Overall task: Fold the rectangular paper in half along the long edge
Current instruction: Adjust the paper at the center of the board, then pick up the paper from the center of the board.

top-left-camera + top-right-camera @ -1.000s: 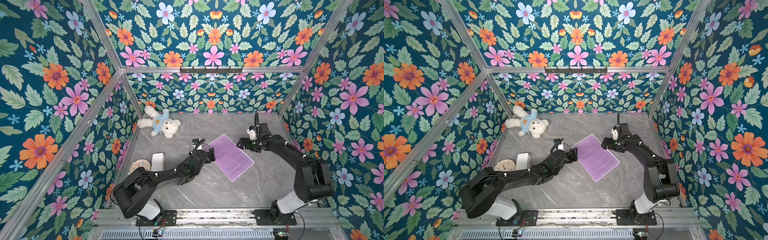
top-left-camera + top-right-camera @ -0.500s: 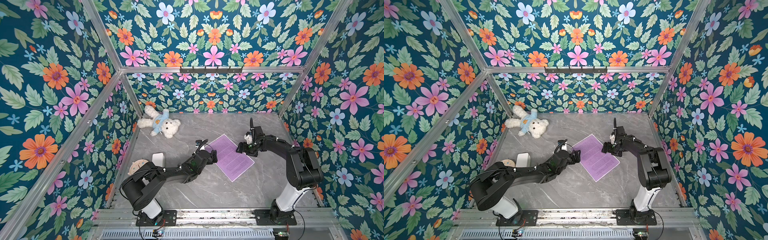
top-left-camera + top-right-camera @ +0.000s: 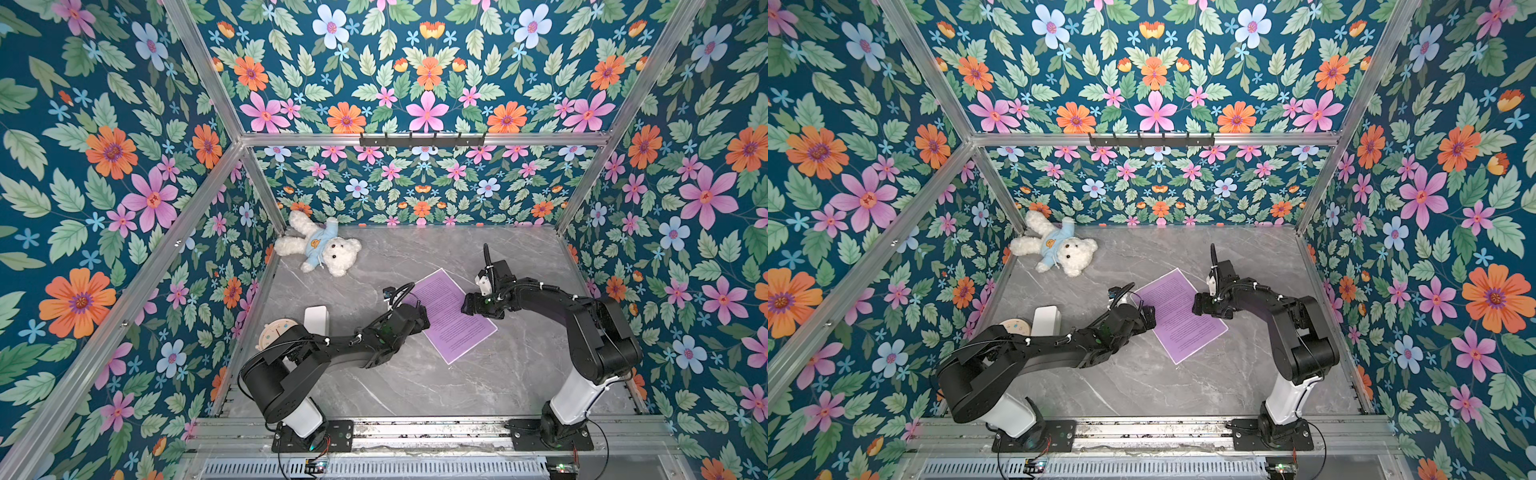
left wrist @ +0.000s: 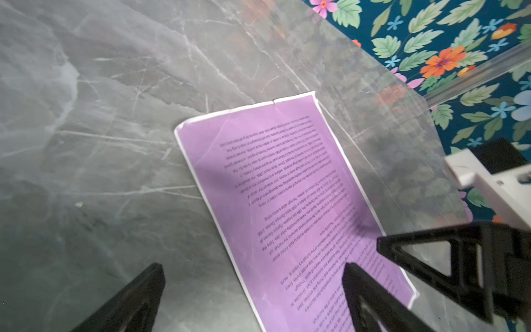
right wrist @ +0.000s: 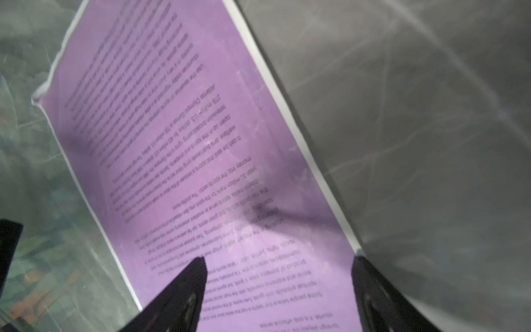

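Purple paper (image 3: 451, 320) is seen lying flat and unfolded on grey table (image 3: 415, 382), well apart from teddy bear (image 3: 320, 249), on side nearer robot bases. Left gripper (image 3: 423, 319) is held low at long edge on teddy bear's side, jaws spread wide, one over bare table, other over sheet; likely placed to catch that edge. Right gripper (image 3: 467, 307) is held at long edge farther from teddy bear, jaws apart, nothing pinched. Both edges are flanked, presumably for lifting one side while other is pinned. Fold not yet begun.
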